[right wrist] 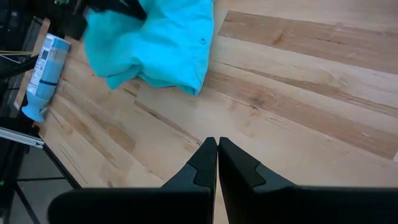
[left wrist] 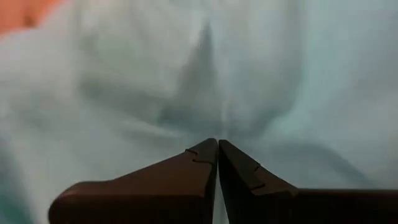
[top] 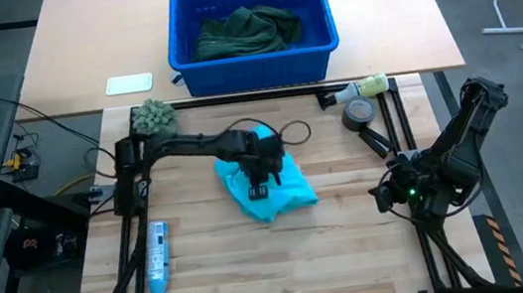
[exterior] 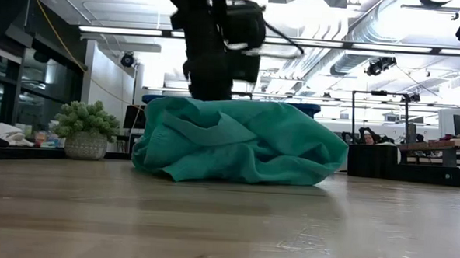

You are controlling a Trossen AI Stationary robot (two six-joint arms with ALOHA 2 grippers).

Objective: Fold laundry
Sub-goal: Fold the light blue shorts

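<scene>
Pressing down onto the turquoise shirt (top: 269, 188), my left tool (top: 261, 178) sits on top of the crumpled heap at the middle of the bench (top: 355, 255), fingers pinched fully together; whether cloth is caught between them I cannot tell. Bare wood lies all around the heap, widest toward the near edge. My left arm reaches in level from the left side. My right tool (right wrist: 217, 146), also closed and holding nothing, waits at the right edge. More dark green laundry (top: 247, 30) lies in the blue bin (top: 186, 51) beyond the bench.

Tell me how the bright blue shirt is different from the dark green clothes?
The turquoise shirt lies crumpled on the wooden table; the dark green clothes sit bunched in the blue bin. The left gripper is down on the shirt; nothing touches the green clothes. Both are unfolded.
</scene>
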